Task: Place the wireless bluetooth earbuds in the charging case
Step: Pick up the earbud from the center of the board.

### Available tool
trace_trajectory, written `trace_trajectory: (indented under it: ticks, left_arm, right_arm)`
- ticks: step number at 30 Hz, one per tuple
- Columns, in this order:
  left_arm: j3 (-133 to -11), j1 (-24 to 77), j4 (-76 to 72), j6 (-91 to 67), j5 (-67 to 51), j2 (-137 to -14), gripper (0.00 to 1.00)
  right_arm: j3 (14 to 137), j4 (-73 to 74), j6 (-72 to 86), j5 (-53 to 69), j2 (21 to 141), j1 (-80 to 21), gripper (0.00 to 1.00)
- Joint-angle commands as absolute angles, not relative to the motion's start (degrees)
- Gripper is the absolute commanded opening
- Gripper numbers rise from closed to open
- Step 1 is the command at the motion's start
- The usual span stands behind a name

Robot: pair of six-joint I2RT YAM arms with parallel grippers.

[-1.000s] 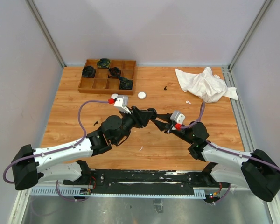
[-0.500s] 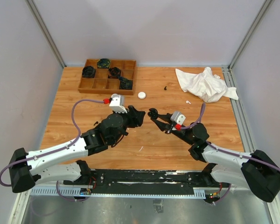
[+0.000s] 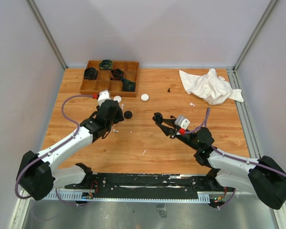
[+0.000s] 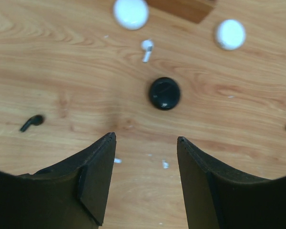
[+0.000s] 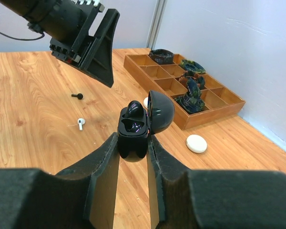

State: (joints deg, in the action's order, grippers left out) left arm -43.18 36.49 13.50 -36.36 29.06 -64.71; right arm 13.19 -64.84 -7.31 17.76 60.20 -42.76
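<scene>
Left tool point(image 4: 145, 137) back near tray point(image 3: 132, 67), open charging case point(image 5: 133, 131) in right tool point(image 5: 132, 141)

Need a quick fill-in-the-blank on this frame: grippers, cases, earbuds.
The right gripper is shut on an open ____ charging case.
The left gripper stands ____, holding nothing.
Between the closed black case and the nearest white case lies a ____ earbud.
Missing words: black; open; white.

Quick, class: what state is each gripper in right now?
Left gripper: open, holding nothing.
Right gripper: shut on the open black case.
</scene>
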Motion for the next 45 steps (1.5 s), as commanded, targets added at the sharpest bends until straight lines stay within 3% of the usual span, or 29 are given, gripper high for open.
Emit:
trace_trajectory:
  ticks: [1, 11, 19, 29, 45]
  left_arm:
    - [-44.53, 28.3, 18.67, -32.76, 23.29, -66.92, 0.59]
    - [-47.87, 12.75, 24.15, -25.28, 12.93, -77.74, 0.59]
    - [-49.42, 7.24, 22.48, -25.16, 9.66, -86.32, 0.59]
    - [-49.88, 5.47, 24.43, -25.43, 7.61, -91.75, 0.6]
    - [-46.73, 6.02, 29.52, -27.54, -0.39, -87.14, 0.49]
  right_arm:
    - [12.05, -66.32, -8.17, 17.14, 59.05, -43.59, 0.01]
    - [10.84, -69.31, -6.84, 18.25, 59.96, -43.58, 0.01]
    - [10.43, -69.26, -7.03, 18.45, 59.57, -43.54, 0.01]
    - [10.1, -69.34, -7.61, 18.29, 59.56, -43.44, 0.02]
    - [10.29, -69.83, -7.62, 18.37, 60.54, -43.47, 0.03]
